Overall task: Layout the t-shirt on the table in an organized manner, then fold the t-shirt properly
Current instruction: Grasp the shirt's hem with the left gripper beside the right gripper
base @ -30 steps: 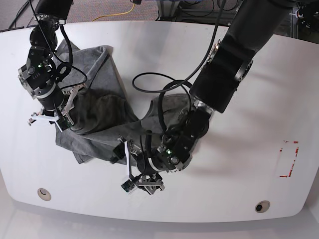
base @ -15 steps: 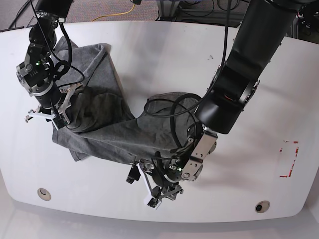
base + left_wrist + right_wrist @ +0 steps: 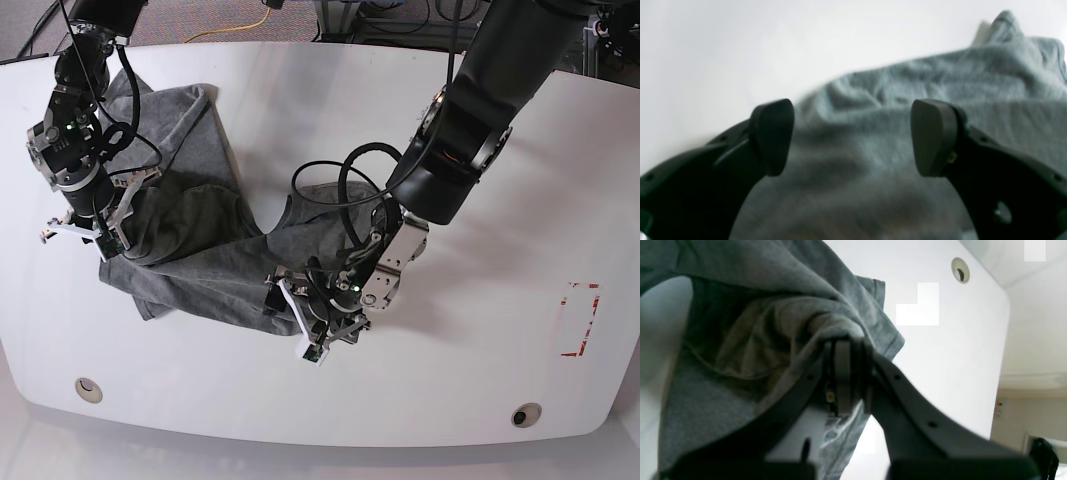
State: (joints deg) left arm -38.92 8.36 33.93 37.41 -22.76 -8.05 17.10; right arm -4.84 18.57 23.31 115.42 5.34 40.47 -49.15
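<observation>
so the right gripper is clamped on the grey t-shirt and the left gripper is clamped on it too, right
Not quite. The right gripper is clamped on the t-shirt, but the left gripper is open, its fingers spread above the cloth with nothing between them. The left wrist view shows this.

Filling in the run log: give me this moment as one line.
t-shirt: bunched, unfolded on table | right gripper: shut on shirt edge | left gripper: fingers open over fabric, holding nothing | stage: layout

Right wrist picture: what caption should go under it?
Right gripper shut on a fold of the grey t-shirt above the white table.
</observation>
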